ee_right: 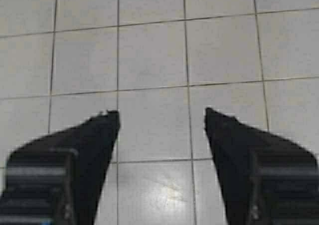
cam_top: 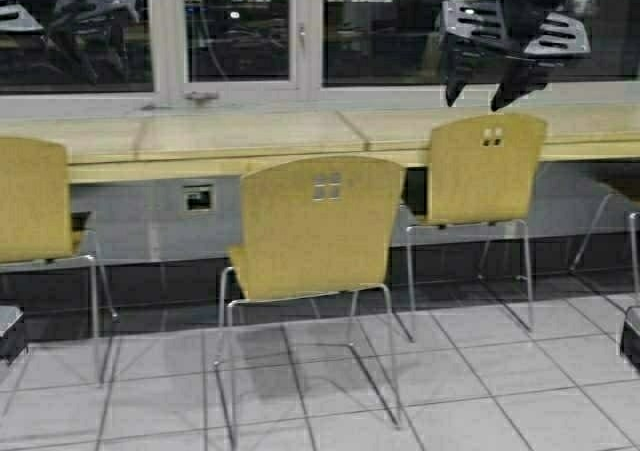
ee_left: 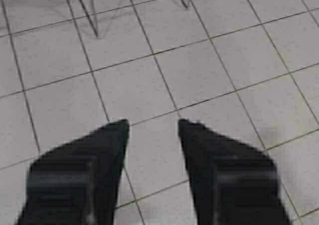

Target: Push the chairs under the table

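Ahead, the table [cam_top: 250, 136] runs the full width of the high view beneath a row of dark windows [cam_top: 240, 26], its thick yellowish front edge facing the robot; four tan chairs stand along it, one barely in view at the right edge, the others with their backrests turned away from the table toward the robot. Nearest the robot, the middle chair [cam_top: 320, 226] stands well out from the table edge on the tiled floor [cam_top: 480, 391], its four small cutouts showing high on the backrest; the chair to its right sits closer to the table, its backrest top just overlapping the front edge; the left chair [cam_top: 35, 201] is cut off by the side of the view, beside the table's left stretch. A small wall socket [cam_top: 198, 198] sits below the table, between the left and middle chairs. The left gripper [ee_left: 153, 127] hangs over bare tiles, fingers apart, holding nothing, with thin chair legs [ee_left: 87, 10] farther off; the right gripper [ee_right: 162, 117] likewise hangs over bare tiles, fingers spread wide and empty.
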